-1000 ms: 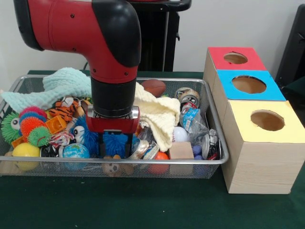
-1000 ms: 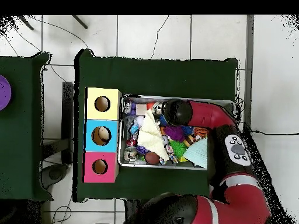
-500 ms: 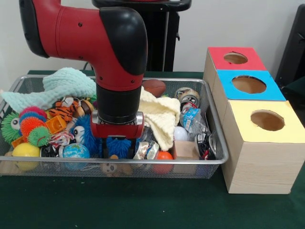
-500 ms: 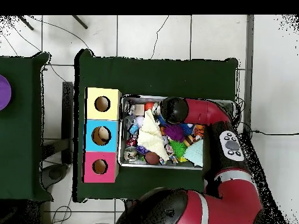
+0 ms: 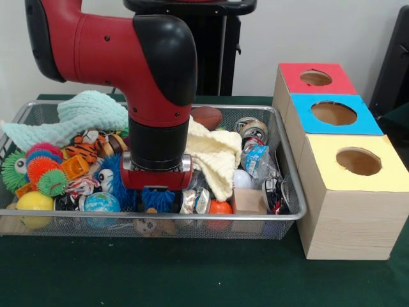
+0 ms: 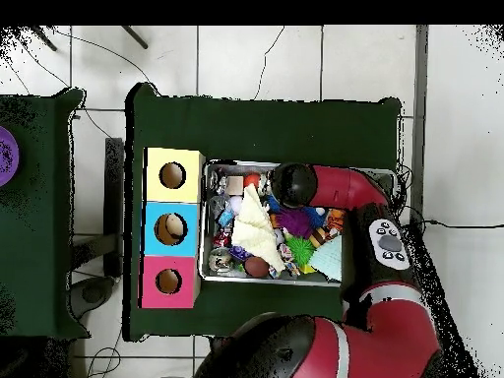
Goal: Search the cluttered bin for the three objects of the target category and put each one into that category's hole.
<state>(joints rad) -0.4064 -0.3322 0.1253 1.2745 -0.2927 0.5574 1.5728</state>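
A wire bin (image 5: 211, 217) holds a heap of toys, cloths and cans. My gripper (image 5: 155, 192) is sunk low into the front middle of the heap, against a blue spiky ball (image 5: 115, 180); clutter hides its tip. A cream cloth (image 5: 214, 157) lies just to its right, with an orange ball (image 5: 220, 207) and a wooden block (image 5: 248, 201) by the front rim. In the overhead view the red arm (image 6: 295, 184) covers the gripper over the bin (image 6: 266, 280).
Three boxes with a hole in each top stand right of the bin: red (image 5: 294, 83), blue (image 5: 307, 121) and yellow (image 5: 326, 173). A teal cloth (image 5: 89, 112), a football (image 5: 208, 116), cans (image 5: 250, 130) and spiky balls (image 5: 39, 169) fill the bin.
The arm has shifted slightly right and dropped lower, so the gripper sits deeper in the clutter. The wooden block now shows more by the front rim.
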